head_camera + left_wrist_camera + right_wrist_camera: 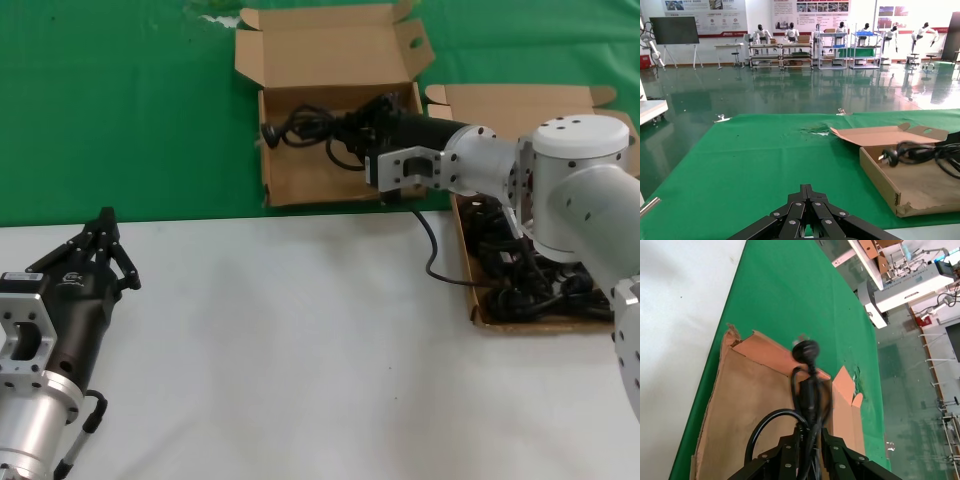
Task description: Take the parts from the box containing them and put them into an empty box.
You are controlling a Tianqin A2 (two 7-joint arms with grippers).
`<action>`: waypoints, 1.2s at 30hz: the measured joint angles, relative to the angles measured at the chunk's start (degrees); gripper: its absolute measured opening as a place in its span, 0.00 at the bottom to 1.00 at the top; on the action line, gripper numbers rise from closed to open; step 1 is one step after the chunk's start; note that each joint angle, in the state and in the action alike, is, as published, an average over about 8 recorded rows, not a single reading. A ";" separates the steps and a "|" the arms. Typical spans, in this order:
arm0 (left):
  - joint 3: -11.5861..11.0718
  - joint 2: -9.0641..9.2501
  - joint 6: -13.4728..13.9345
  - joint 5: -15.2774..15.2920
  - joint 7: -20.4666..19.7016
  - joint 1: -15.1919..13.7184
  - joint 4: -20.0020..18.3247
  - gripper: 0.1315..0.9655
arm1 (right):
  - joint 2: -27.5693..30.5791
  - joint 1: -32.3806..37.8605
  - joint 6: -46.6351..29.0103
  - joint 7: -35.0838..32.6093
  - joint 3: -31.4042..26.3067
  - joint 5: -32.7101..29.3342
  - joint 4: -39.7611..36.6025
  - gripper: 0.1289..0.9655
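One black power cord [325, 130] pinched in the right gripper [378, 112] hangs over the empty box [305, 175], long axis running across it, plug end toward the box's left wall. Beside it on its right, the box containing them [478, 300]. Left gripper [103, 232] idle near-left of the empty box, fingers pressed together.

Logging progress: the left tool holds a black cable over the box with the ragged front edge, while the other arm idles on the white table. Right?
Wrong arm. The right tool holds the cable over the ragged-edged box, as the head view shows. The left tool idles shut over the white table.
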 joint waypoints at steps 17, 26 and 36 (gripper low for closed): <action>0.00 0.00 0.00 0.00 0.00 0.00 0.00 0.01 | 0.55 -0.04 0.52 -0.87 2.07 0.93 -0.02 0.32; 0.00 0.00 0.00 0.00 0.00 0.00 0.00 0.01 | 3.01 -1.10 -2.08 1.41 3.84 2.40 3.88 0.44; 0.00 0.00 0.00 0.00 0.00 0.00 0.00 0.01 | 6.42 -6.15 -3.50 10.37 2.41 1.39 16.26 0.71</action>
